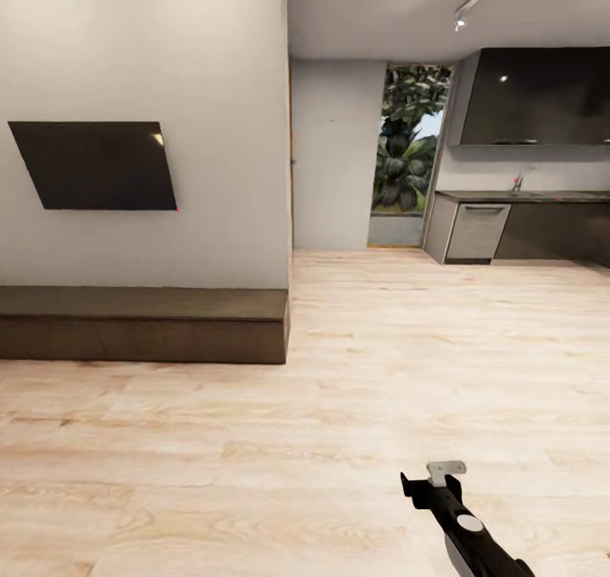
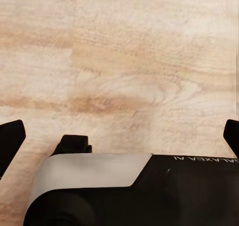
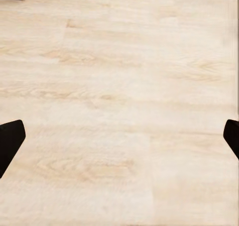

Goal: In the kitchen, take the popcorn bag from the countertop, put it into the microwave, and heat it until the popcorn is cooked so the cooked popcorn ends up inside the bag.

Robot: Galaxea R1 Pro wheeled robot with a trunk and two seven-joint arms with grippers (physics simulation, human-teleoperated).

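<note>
The robot stands on a pale wood floor [image 1: 339, 407], facing a grey wall [image 1: 144, 52] that carries a dark flat panel [image 1: 97, 166], tilted so that its long axis runs sideways. Below it a low dark wooden bench [image 1: 144, 323] lies along the wall's foot.

The kitchen [image 1: 525, 179] lies far off at the right of the head view. Its worktop [image 1: 521, 196] is a thin dark slab whose long axis runs left to right across the picture, with a small tap [image 1: 518, 182] rising from it. Dark upper cabinets [image 1: 534, 94] hang above, and a pale steel-fronted unit [image 1: 476, 231] sits under the slab's left end, with dark fronts beside it. Between wall and kitchen a tall opening shows green foliage [image 1: 411, 136]. At this distance the slab is too small to tell whether a popcorn bag or a microwave stands on it.

An arm [image 1: 466, 530] (black, with a white disc at one joint) reaches up from the lower edge of the head view, ending in a pale bracket.

In the left wrist view the left claw [image 2: 119, 136] is released, its two black fingertips [image 2: 10, 141] set wide at either edge, over floor and a black-and-grey robot part [image 2: 134, 186]. The right claw [image 3: 119, 139] is likewise spread wide over bare planks, gripping nothing.
</note>
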